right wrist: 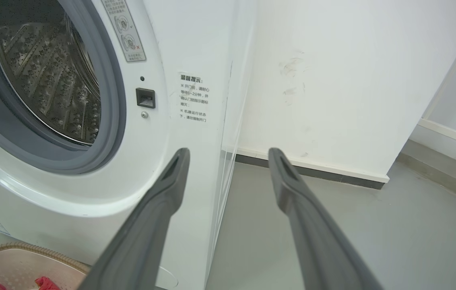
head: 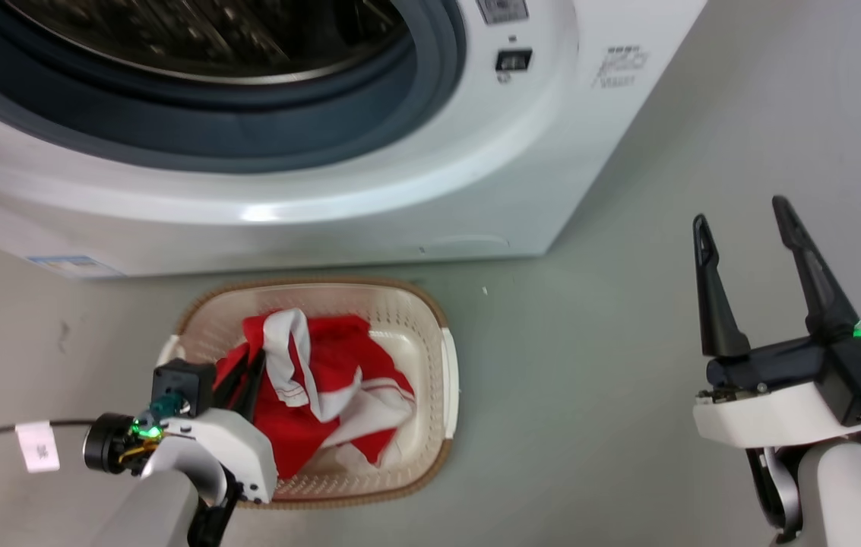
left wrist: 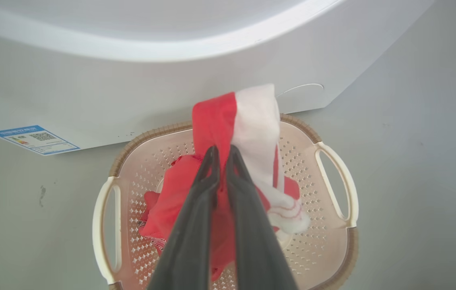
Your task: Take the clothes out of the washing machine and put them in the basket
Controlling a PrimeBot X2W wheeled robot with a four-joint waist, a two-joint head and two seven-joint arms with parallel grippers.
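Holding a red-and-white fold of the clothes [left wrist: 234,117], our left hand [left wrist: 220,151] is clenched on the fabric above the basket [head: 448,380]. We note the rest of the clothes heaped inside, over the basket's left half and middle. The basket sits on the floor [head: 590,395], just in front of the washing machine [head: 400,190], whose steel drum [right wrist: 50,80] is exposed. Our right hand [head: 740,213] hangs released, fingers spread, well right of the basket.

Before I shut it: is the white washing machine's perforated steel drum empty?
Seemingly empty: the perforated steel drum shows bare metal where visible; its lowest part is hidden.
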